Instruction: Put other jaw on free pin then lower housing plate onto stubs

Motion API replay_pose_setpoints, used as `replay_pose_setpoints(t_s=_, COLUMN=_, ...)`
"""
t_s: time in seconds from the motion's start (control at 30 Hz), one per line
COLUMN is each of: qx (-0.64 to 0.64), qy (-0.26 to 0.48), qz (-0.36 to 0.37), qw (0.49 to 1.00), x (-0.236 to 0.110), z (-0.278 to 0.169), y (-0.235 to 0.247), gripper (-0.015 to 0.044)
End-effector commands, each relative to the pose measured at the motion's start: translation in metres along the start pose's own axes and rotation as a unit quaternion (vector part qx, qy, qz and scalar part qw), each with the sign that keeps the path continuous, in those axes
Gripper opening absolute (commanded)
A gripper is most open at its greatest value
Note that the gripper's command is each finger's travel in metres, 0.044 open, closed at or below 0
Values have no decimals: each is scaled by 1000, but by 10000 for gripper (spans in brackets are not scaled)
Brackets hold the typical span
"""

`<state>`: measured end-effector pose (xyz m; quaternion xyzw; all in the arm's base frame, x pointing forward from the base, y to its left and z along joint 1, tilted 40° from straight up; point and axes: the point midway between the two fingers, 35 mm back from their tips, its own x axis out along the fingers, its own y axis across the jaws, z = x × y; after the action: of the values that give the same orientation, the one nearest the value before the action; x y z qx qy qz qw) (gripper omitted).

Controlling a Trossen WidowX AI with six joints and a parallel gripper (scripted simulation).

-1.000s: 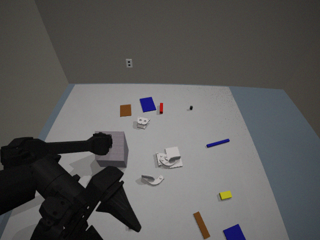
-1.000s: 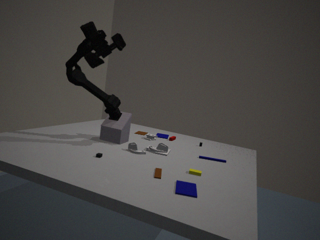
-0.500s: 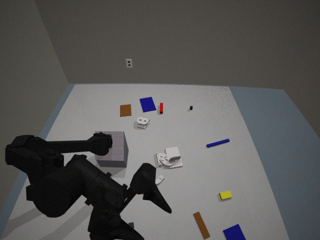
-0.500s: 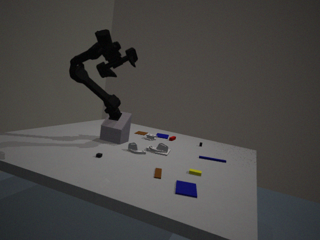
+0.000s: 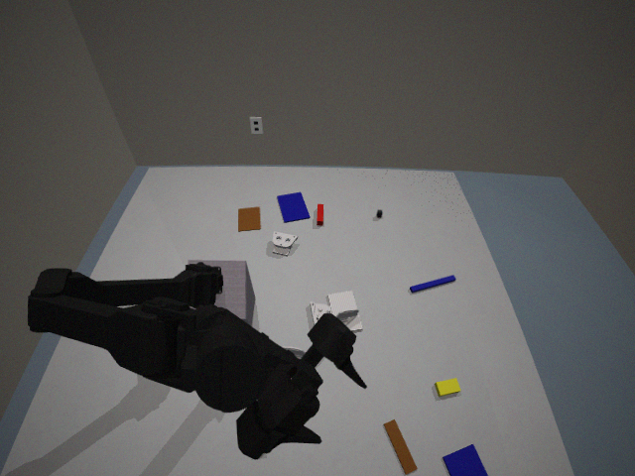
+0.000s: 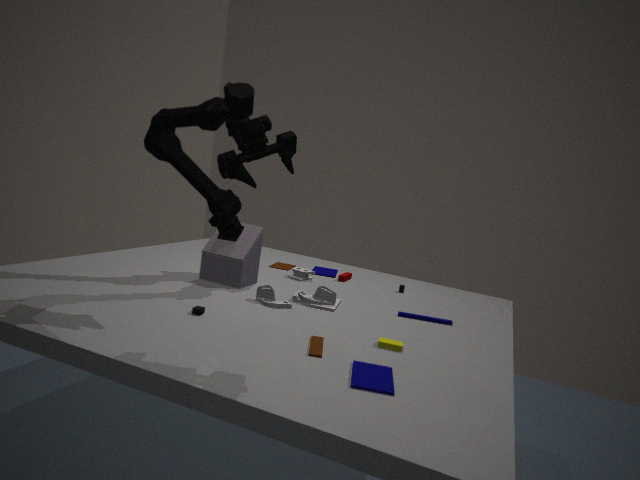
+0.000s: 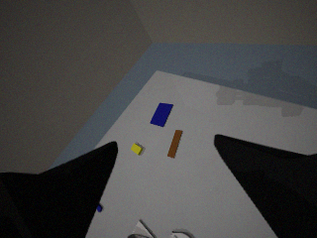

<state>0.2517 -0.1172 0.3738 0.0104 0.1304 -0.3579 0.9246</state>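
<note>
Top cam's peering down at the surface (image 5: pixel 389 348) (image 6: pixel 439 392) (image 7: pixel 149 183) from high up, exterior's looking across it from further off its edge, wrist's facing its corner; all three are sharing its yellow block (image 5: pixel 447 387) (image 6: pixel 390 344) (image 7: pixel 137 149).

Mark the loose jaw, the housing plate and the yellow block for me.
loose jaw (image 6: pixel 266 293): exterior view, its upright pad
housing plate (image 5: pixel 283 244) (image 6: pixel 302 270): top and exterior views, its upper face
yellow block (image 5: pixel 447 386) (image 6: pixel 390 343) (image 7: pixel 137 149): all views, its body
</note>
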Motion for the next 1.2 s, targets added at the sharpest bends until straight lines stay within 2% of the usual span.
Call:
replay_pose_setpoints(t_s=0.0, qx=-24, qy=33, qz=-9, qw=999, x=14, z=-20, y=5, gripper=440)
replay_pose_setpoints(t_s=0.57, qx=-117, qy=164, qz=-37, qw=979, x=52, z=-107, y=18, gripper=440)
replay_pose_setpoints(t_s=1.17, qx=-215, qy=295, qz=-65, qw=929, x=66, z=-199, y=13, gripper=440)
